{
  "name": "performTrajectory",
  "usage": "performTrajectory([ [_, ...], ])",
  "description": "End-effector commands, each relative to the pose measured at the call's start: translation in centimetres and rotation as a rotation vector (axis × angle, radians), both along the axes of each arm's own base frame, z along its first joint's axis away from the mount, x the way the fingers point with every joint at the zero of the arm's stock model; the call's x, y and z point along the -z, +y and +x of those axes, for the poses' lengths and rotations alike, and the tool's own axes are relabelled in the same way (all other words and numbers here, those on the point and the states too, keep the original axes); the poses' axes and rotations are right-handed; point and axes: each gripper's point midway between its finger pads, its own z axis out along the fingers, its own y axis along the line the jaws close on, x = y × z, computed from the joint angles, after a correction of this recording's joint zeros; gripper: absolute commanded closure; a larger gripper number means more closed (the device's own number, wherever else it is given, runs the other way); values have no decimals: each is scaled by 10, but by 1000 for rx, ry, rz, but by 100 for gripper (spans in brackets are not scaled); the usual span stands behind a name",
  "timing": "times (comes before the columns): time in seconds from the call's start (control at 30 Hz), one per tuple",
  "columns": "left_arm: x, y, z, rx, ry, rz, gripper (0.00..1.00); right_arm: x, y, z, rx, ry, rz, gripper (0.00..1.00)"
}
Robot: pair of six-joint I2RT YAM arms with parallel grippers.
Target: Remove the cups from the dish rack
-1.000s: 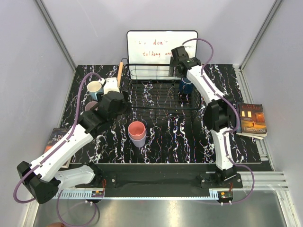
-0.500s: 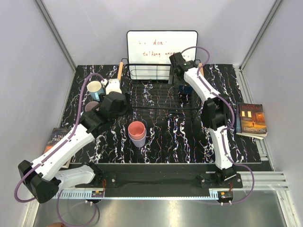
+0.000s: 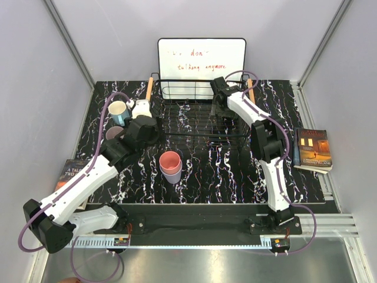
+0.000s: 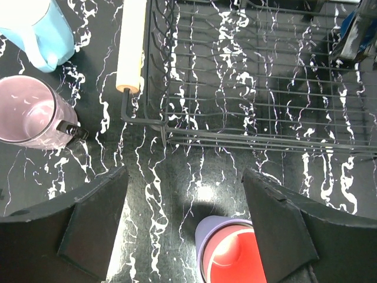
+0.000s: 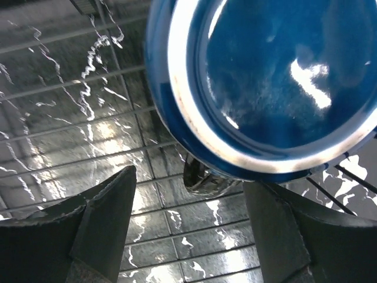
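- Navy cup (image 5: 265, 76) stands in the dish rack (image 3: 194, 121), just beyond the right gripper (image 5: 188, 200), whose fingers are spread wide and hold nothing.
- Left gripper (image 4: 184, 194) hangs wide open by the rack's near left corner.
- Salmon cup (image 4: 232, 259) sits nested in the lavender cup (image 4: 203, 236) below it.
- Mauve cup (image 4: 29, 112) and light blue cup (image 4: 35, 26) stand on the table (image 3: 235, 171) left of the rack.

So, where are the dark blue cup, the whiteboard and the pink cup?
dark navy blue cup (image 5: 277, 82): right wrist view, on its glossy inside.
whiteboard (image 3: 201, 59): top external view, on its white face.
salmon pink cup (image 3: 170, 160): top external view, on its inside.
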Motion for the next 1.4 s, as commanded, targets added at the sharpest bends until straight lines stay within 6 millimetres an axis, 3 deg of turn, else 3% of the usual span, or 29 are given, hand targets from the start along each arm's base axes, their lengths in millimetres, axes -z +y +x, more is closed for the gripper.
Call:
performTrajectory([
  [0.0,-3,-6,4,-1,-23,-36,16,-49,-1,18,49,-162,36,21],
  [0.27,1,-8,6,2,-14,-31,16,-37,-11,20,84,-204,6,32],
  [0.33,1,-9,6,6,-13,-30,16,-43,-11,23,96,-251,25,37],
  [0.67,2,-10,8,6,-10,-30,16,-28,-16,18,108,-259,11,60],
  [0.83,3,-11,7,9,-7,-29,16,-31,-15,18,97,-271,22,81],
  [0.93,4,-11,8,8,-5,-30,16,-32,-12,18,80,-270,34,100],
  [1.23,9,-12,7,12,7,-24,16,-44,7,7,-15,-283,53,100],
  [1.37,9,-13,8,14,9,-24,16,-71,24,2,-69,-340,74,100],
])
